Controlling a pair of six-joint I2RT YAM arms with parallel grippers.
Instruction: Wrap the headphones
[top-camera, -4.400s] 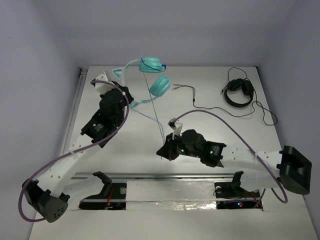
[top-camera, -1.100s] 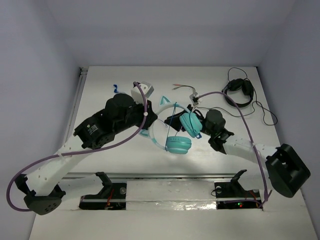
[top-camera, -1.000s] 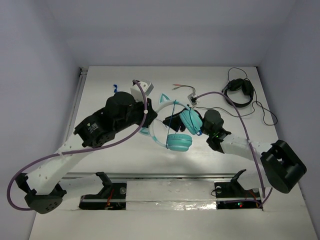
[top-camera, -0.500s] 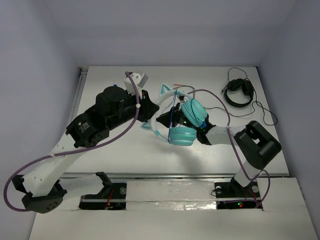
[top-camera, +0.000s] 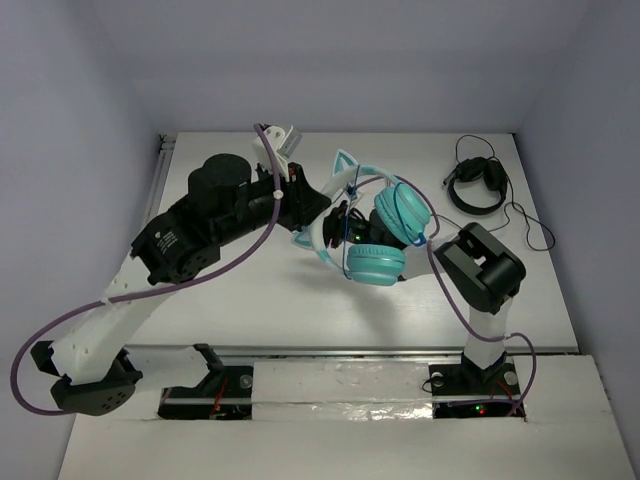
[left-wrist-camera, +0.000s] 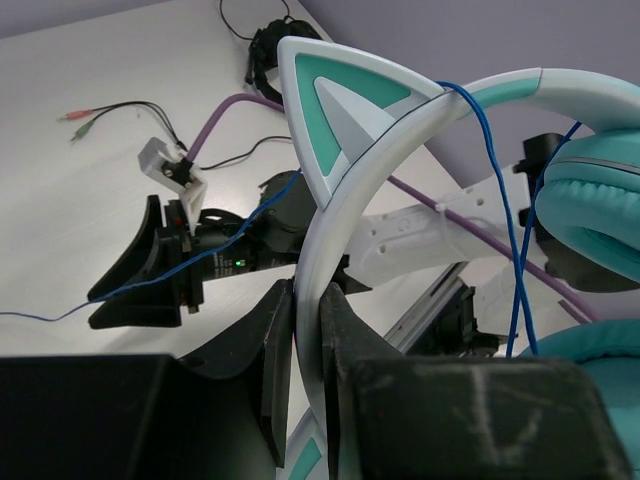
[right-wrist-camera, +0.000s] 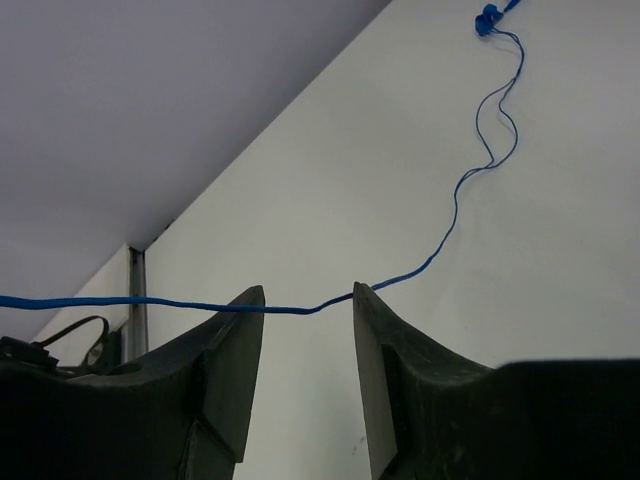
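The teal headphones (top-camera: 378, 262) with a white cat-ear headband (top-camera: 345, 172) hang in the air above the table's middle. My left gripper (top-camera: 312, 215) is shut on the headband (left-wrist-camera: 325, 250), just below a cat ear (left-wrist-camera: 340, 110). Both ear cups (left-wrist-camera: 590, 200) hang to its right. The thin blue cable (left-wrist-camera: 515, 250) loops over the band. My right gripper (top-camera: 340, 214) is open beside the headband. The cable (right-wrist-camera: 180, 302) lies across its fingertips (right-wrist-camera: 245, 300) unpinched and trails to the blue plug (right-wrist-camera: 487, 18) on the table.
Small black headphones (top-camera: 476, 186) with a black cable lie at the back right and also show in the left wrist view (left-wrist-camera: 272, 48). A loose black cable with red-tipped ends (left-wrist-camera: 82, 115) lies behind the arms. The right arm's elbow (top-camera: 482, 265) is folded up near the front right.
My left gripper has raised the headphones and carried them to the right. The right arm has folded its elbow inward, and its gripper has shifted toward the back, to the headband with the cable across it.
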